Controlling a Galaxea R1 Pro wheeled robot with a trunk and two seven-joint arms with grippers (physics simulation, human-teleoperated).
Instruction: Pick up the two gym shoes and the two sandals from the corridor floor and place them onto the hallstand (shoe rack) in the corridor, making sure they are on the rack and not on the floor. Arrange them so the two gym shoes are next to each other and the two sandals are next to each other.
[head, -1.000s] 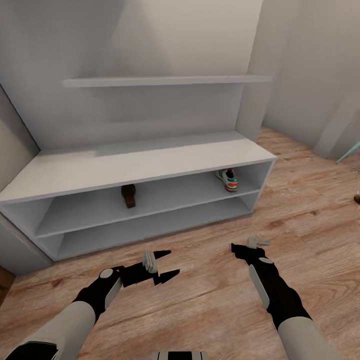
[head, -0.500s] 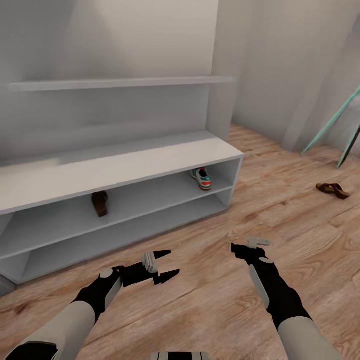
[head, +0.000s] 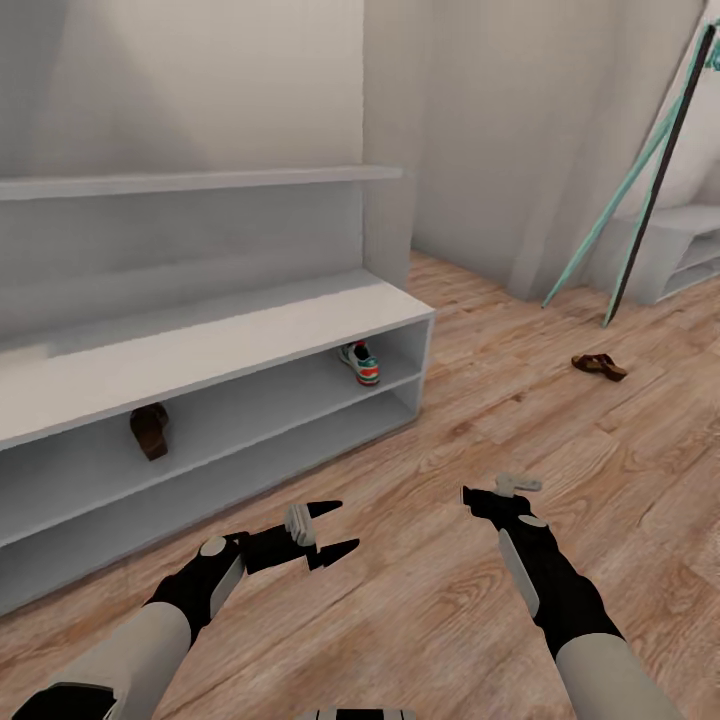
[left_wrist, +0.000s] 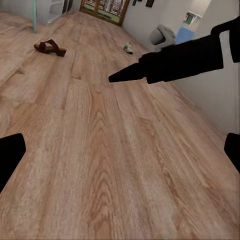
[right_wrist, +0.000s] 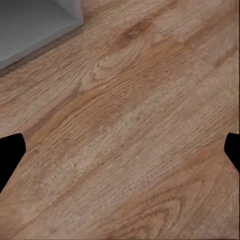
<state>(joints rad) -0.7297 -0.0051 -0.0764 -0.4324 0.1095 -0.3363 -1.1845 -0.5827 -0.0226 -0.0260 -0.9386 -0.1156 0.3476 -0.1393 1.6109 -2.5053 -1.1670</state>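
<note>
The pale grey hallstand (head: 210, 345) stands at the left. One dark brown sandal (head: 150, 430) sits on its upper open shelf, and one white gym shoe (head: 360, 363) with green and red-orange marks rests at that shelf's right end. The second sandal (head: 599, 366) lies on the wood floor (head: 480, 420) at the right, also seen as a sandal (left_wrist: 50, 48) in the left wrist view. Far behind it lies a small white-green thing (left_wrist: 128, 47), perhaps the other gym shoe. My left gripper (head: 348, 525) and right gripper (head: 500, 490) hang open and empty above the floor.
Teal and black poles (head: 620, 220) lean against the right wall beside another white shelf unit (head: 680, 250). A corner of the hallstand (right_wrist: 35, 25) lies close to my right gripper. A white bin (left_wrist: 162, 35) stands far down the corridor.
The whole view has swung right: the hallstand has slid left in the picture, and the floor sandal, poles and far shelf unit have come into view. Both arms hold the same pose.
</note>
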